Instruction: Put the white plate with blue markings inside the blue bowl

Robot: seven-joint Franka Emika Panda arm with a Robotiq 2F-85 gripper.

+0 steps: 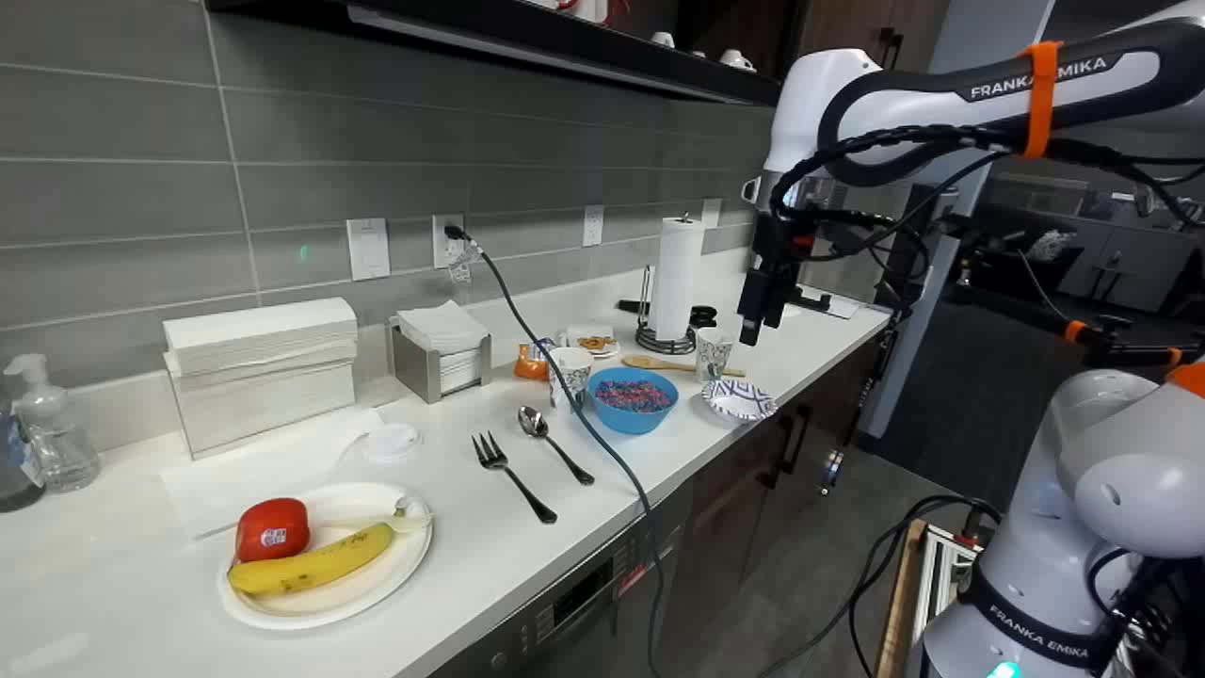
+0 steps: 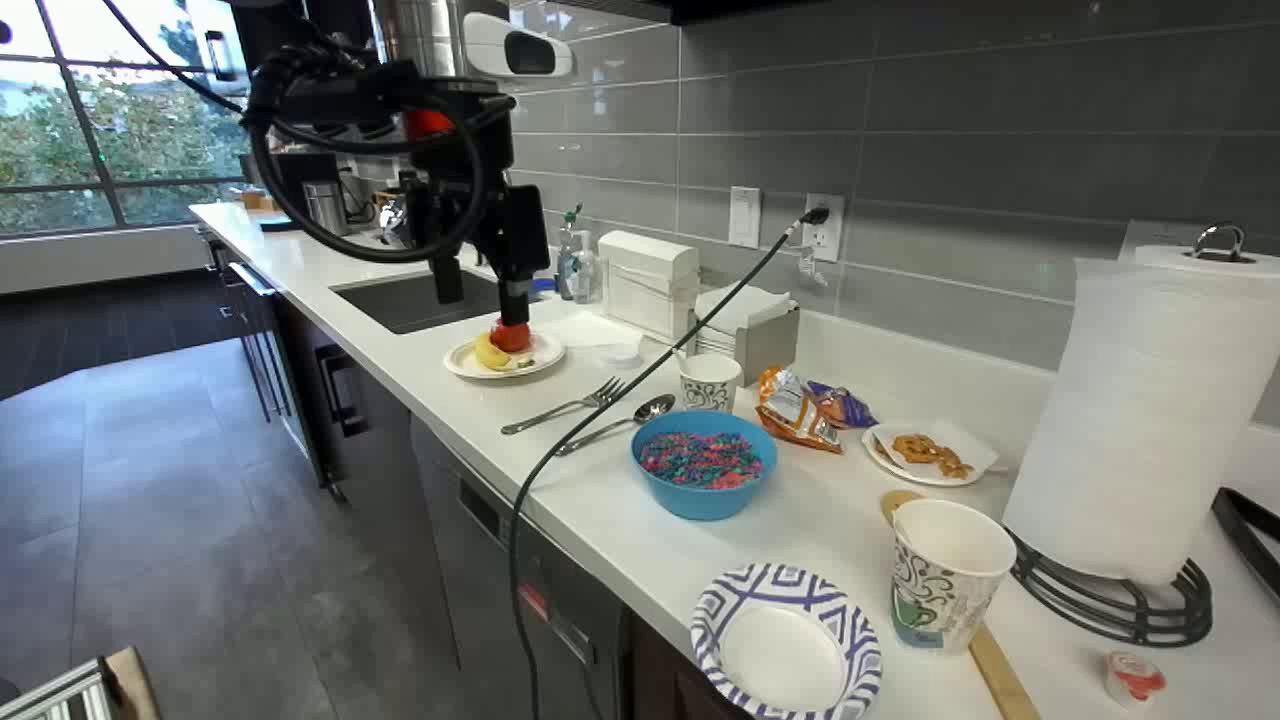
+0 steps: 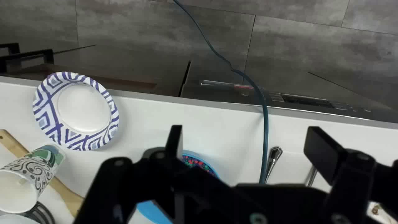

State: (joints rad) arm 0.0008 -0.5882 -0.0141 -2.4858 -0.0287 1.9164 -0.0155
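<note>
One white plate with blue markings (image 2: pixel 785 655), face up on the counter (image 3: pixel 149 119), right at its front edge; in the wrist view the rim crosses the line of that edge, but whether it truly overhangs cannot be told. Material: presumably paper, hence very light, springy, apt to crease under a hard squeeze and to skid if nudged. Suggested hold: a gentle pinch across the raised rim, one jaw inside, one outside, on the side facing the blue bowl (image 2: pixel 703 503); a push outward risks tipping it off. One patterned paper cup (image 2: pixel 945 585), just beside the plate, away from the front edge, with one wooden utensil (image 3: pixel 69 196) next to it: little room there. Between plate and bowl: bare counter, a fair lane. The bowl: near, not touching, holding a loose pink and blue filling (image 2: pixel 700 460), on which the plate would probably settle, or else catch on the rim. One dark cable (image 3: pixel 265 133), beyond the bowl as seen from the plate, running over the counter edge; best avoided. One gripper (image 3: pixel 248 145), above the counter, jaws spread wide, nothing held.
</note>
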